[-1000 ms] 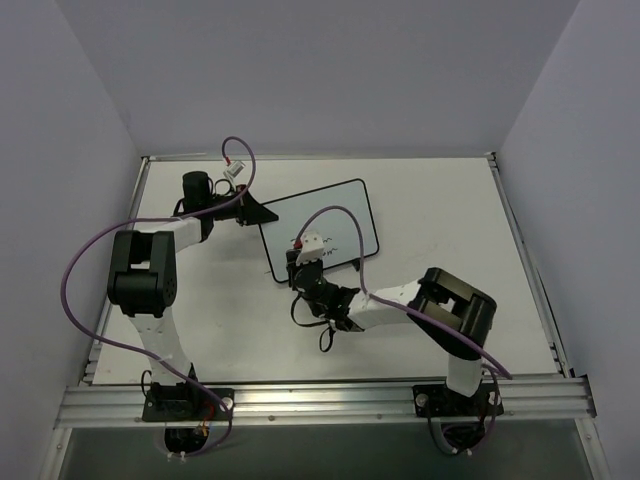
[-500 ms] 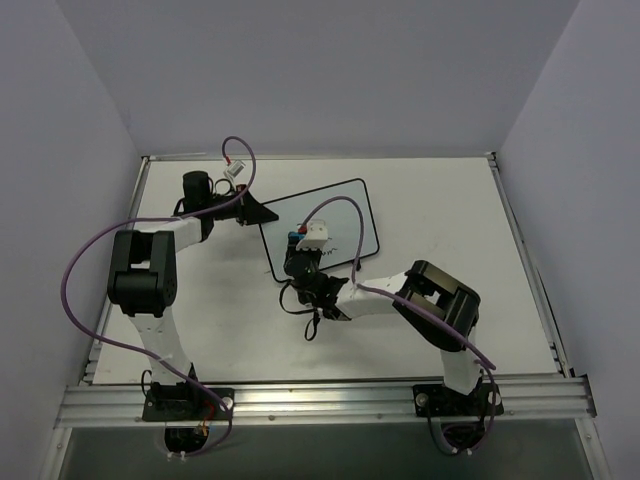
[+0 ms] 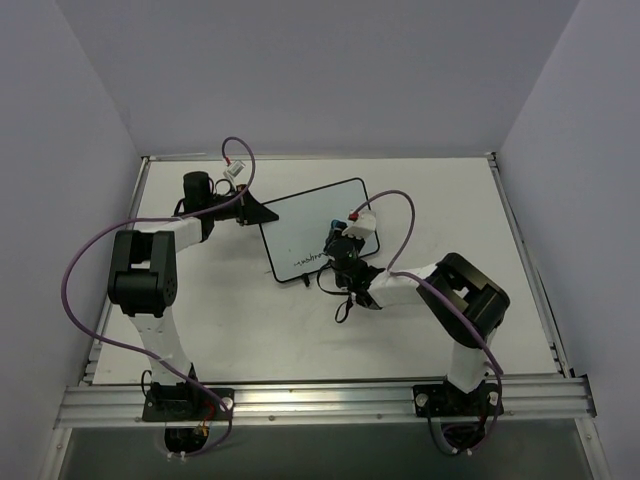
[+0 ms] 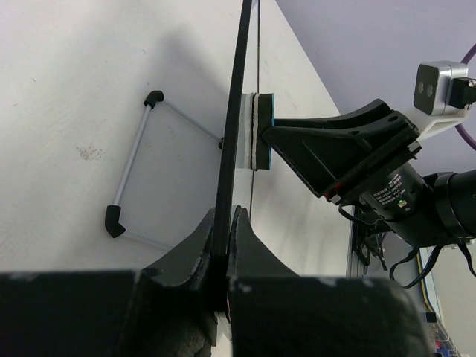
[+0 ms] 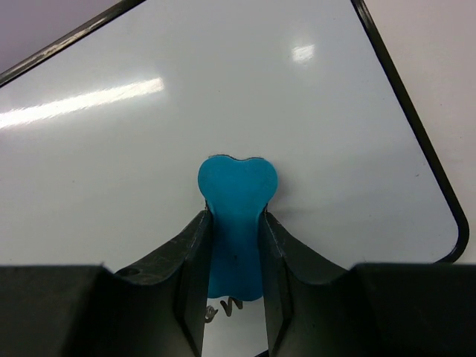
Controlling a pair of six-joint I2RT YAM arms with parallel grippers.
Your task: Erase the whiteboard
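Note:
The whiteboard (image 3: 300,225) stands tilted at the back middle of the table, black-framed, with some black handwriting (image 3: 306,262) near its lower edge. My left gripper (image 3: 262,214) is shut on the board's left edge; in the left wrist view (image 4: 225,223) the frame (image 4: 239,111) runs edge-on between the jaws. My right gripper (image 3: 340,236) is shut on the blue bone-shaped eraser (image 3: 332,224) and presses it flat on the board's right half. The right wrist view shows the eraser (image 5: 236,216) between the fingers on the white surface (image 5: 149,126), with a scrap of writing (image 5: 223,307) just below it.
The board's wire stand with black feet (image 4: 130,163) rests on the white tabletop (image 3: 430,200) behind the board. Purple cables (image 3: 85,260) loop over both arms. Grey walls enclose the table; a metal rail (image 3: 320,400) runs along the near edge.
My right gripper has slid the eraser from the board's lower left to its right half. Handwriting at the lower edge now shows. The left gripper and board have not moved.

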